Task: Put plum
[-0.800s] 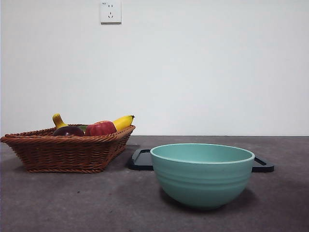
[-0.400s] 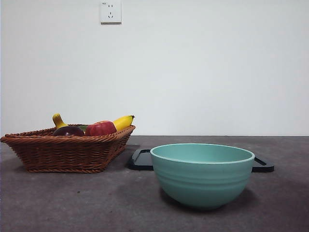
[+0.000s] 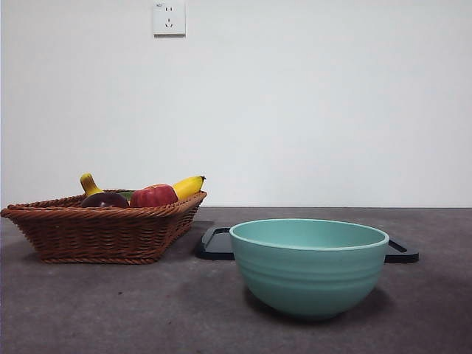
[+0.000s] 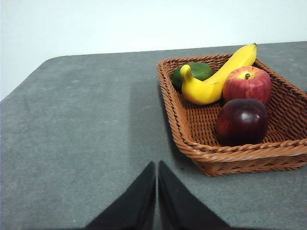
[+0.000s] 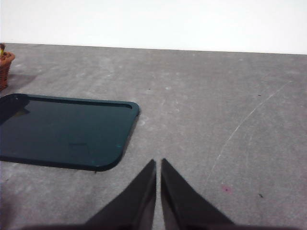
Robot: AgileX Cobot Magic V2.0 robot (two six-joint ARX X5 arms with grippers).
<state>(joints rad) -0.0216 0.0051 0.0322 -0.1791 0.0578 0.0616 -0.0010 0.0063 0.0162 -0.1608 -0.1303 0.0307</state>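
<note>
The plum (image 4: 241, 121), dark maroon and glossy, lies in the wicker basket (image 4: 192, 139) beside a red apple (image 4: 247, 84), a yellow banana (image 4: 216, 79) and a green fruit (image 4: 194, 72). In the front view the plum (image 3: 104, 200) peeks over the rim of the basket (image 3: 103, 232) at the left. My left gripper (image 4: 157, 167) is shut with nothing in it, over bare table short of the basket. My right gripper (image 5: 158, 165) is shut too, over the table beside the dark tray (image 5: 62, 129). Neither arm shows in the front view.
A teal bowl (image 3: 310, 265) stands at the front, right of the basket, with the dark tray (image 3: 217, 243) behind it. A white wall with a socket (image 3: 169, 18) rises behind the table. The table's rounded corner (image 4: 48, 62) lies beyond the left gripper.
</note>
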